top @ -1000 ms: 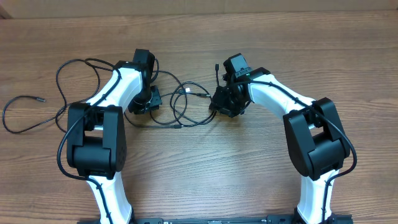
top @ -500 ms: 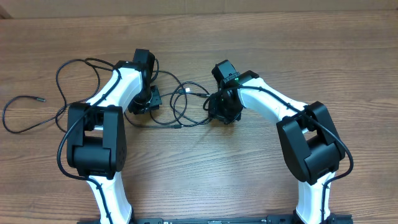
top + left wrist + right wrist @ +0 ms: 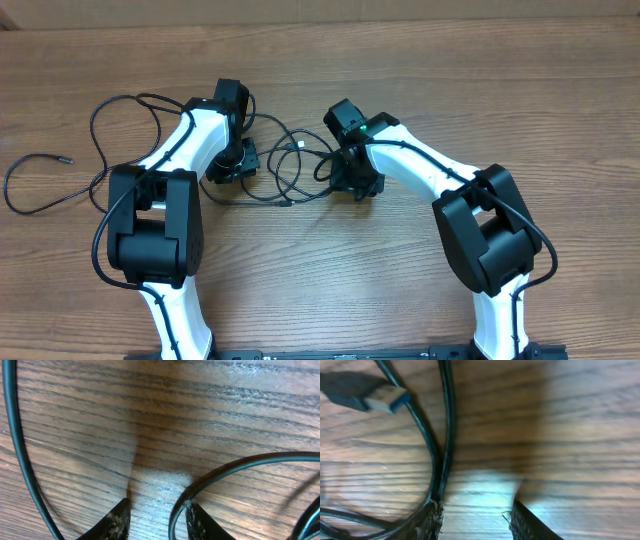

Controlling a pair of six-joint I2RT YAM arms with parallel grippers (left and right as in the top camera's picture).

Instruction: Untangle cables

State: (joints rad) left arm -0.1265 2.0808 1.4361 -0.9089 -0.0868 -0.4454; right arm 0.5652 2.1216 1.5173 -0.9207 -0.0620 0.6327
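Overhead shows brown wood-grain table [image 3: 320, 280] under cables [image 3: 297, 148].

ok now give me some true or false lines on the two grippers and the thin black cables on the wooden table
1. The right gripper has its jaws apart over bare wood. True.
2. The silver-tipped black plug is clamped in the right gripper. False: it lies free on the brown wooden table, away from the fingers.
3. A thin black cord lies at the far left, its plug end free of both grippers. True.
4. The left gripper is shut tight on a cord. False: its jaws stand apart, and a curving black cord passes beside one finger.
5. The table is white plastic. False: it is brown wood.
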